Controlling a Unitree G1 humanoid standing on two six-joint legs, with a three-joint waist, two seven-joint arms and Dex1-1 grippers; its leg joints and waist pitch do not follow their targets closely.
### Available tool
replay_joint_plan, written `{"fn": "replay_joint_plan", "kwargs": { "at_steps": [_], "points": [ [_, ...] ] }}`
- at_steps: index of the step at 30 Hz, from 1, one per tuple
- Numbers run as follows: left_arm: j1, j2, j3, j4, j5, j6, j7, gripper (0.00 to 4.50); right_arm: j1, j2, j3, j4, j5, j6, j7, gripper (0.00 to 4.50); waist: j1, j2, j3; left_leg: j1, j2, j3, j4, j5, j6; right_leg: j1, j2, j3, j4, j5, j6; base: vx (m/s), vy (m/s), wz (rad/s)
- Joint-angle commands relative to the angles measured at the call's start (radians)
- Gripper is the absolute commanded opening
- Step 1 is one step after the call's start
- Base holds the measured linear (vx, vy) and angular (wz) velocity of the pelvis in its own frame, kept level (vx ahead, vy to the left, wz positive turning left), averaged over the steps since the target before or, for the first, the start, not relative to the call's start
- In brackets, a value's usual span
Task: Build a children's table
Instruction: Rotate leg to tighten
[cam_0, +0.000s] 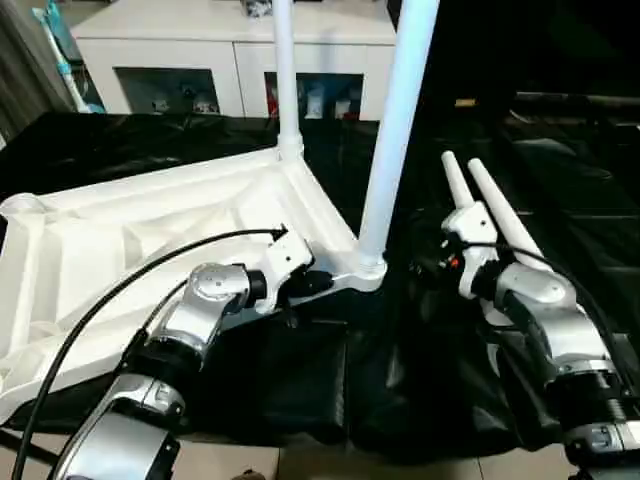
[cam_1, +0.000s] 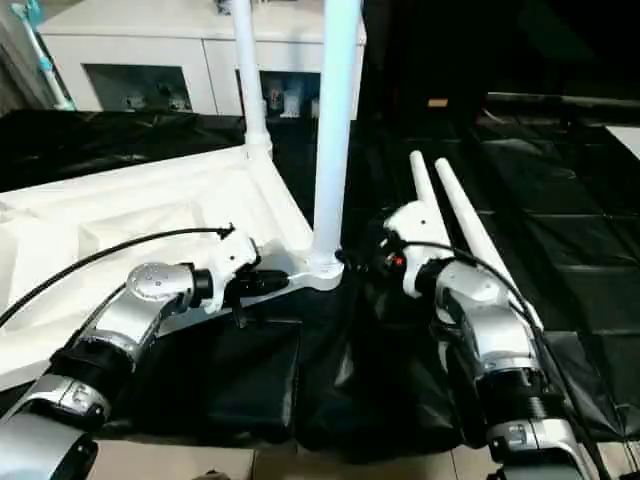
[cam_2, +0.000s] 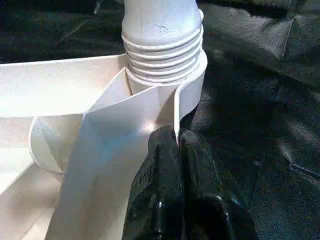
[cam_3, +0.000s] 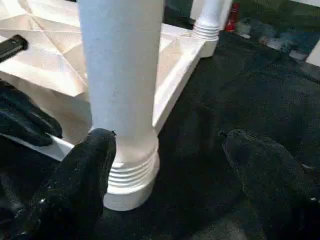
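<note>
The children's table (cam_0: 150, 230) is lying upside down on the black cloth (cam_0: 420, 380), two legs standing socketed. Left gripper (cam_2: 176, 137) is pinching its rim; right gripper (cam_3: 167, 150) is spread beside the near leg (cam_0: 395, 130).

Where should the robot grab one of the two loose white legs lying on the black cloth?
Probably around the middle of the nearer loose leg, coming down from above. It lies flat beside the other loose leg, tapering to its far end, so the open right pincer could close across the round tube.
</note>
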Motion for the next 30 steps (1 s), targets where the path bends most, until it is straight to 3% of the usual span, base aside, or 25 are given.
{"fn": "replay_joint_plan", "kwargs": {
  "at_steps": [1, 11, 16, 24, 30],
  "points": [
    [0.009, -0.005, -0.019, 0.025, 0.022, 0.025, 0.001, 0.43, -0.001, -0.001, 0.014, -0.022, 0.005, 0.000, 0.012, 3.90, -0.001, -0.016, -0.062, 0.009, 0.057, -0.018, -0.061, -0.172, 0.089, 0.052, -0.092, 0.051, -0.071, -0.217, -0.180, 0.000, 0.000, 0.00],
    [-0.001, 0.012, -0.017, 0.033, 0.038, 0.053, 0.040, 0.66, -0.019, 0.021, 0.025, -0.006, 0.002, -0.006, 0.011, 3.90, -0.006, -0.018, -0.056, 0.011, 0.057, -0.021, -0.066, -0.220, 0.069, 0.047, -0.093, 0.051, -0.084, -0.337, -0.147, 0.000, 0.000, 0.00],
    [-0.002, 0.009, -0.010, 0.025, 0.029, 0.135, 0.038, 0.66, -0.018, 0.021, 0.024, -0.008, 0.002, -0.004, 0.012, 3.90, -0.011, -0.017, -0.056, 0.012, 0.057, -0.021, -0.067, -0.228, 0.064, 0.046, -0.093, 0.052, -0.084, -0.346, -0.150, 0.000, 0.000, 0.00],
    [-0.015, 0.007, -0.015, 0.042, 0.035, 0.174, 0.045, 0.66, -0.020, 0.024, 0.023, -0.003, 0.002, -0.005, 0.008, 3.90, -0.013, -0.016, -0.056, 0.010, 0.055, -0.021, -0.065, -0.224, 0.069, 0.046, -0.092, 0.051, -0.087, -0.345, -0.150, 0.000, 0.000, 0.00],
    [-0.012, 0.008, -0.016, 0.029, 0.033, 0.188, 0.045, 0.07, -0.017, 0.024, 0.026, -0.005, -0.001, -0.005, 0.008, 3.90, -0.013, -0.018, -0.056, 0.011, 0.056, -0.021, -0.066, -0.232, 0.068, 0.045, -0.091, 0.051, -0.088, -0.356, -0.148, 0.000, 0.000, 0.00]
  ]
}}
